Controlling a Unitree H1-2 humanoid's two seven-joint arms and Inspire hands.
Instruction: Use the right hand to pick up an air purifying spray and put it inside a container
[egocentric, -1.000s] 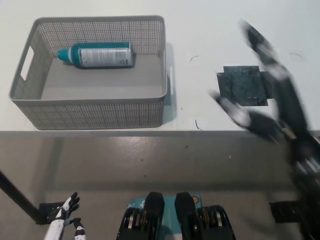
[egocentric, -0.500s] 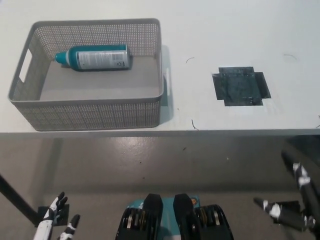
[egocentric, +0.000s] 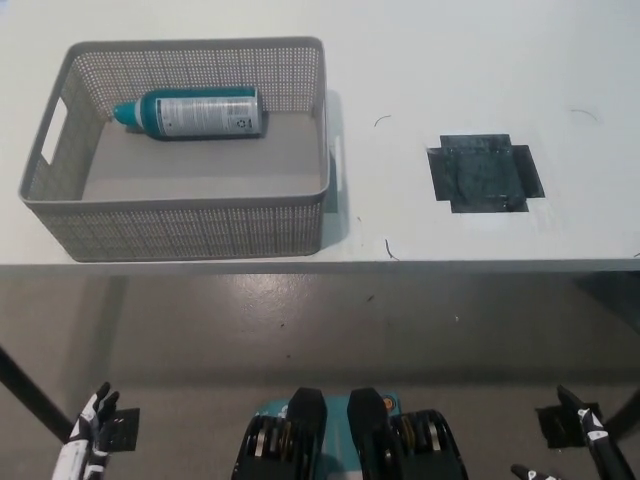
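Note:
The air purifying spray (egocentric: 192, 112), a teal can with a white label, lies on its side inside the grey mesh container (egocentric: 180, 220), against its far wall, cap toward the left. My black right hand (egocentric: 590, 440) hangs low at the bottom right, below the table edge, fingers apart and holding nothing. My white left hand (egocentric: 88, 440) rests at the bottom left, also below the table, fingers spread and empty. Both hands are far from the container.
A dark square patch (egocentric: 484, 172) is taped on the white table (egocentric: 430, 60) to the right of the container. The table's front edge runs across the middle of the picture, with grey floor (egocentric: 300, 320) below it.
My right arm has dropped from over the table near the dark patch down to the bottom right corner. The left hand has risen slightly. The spray has stayed in the container.

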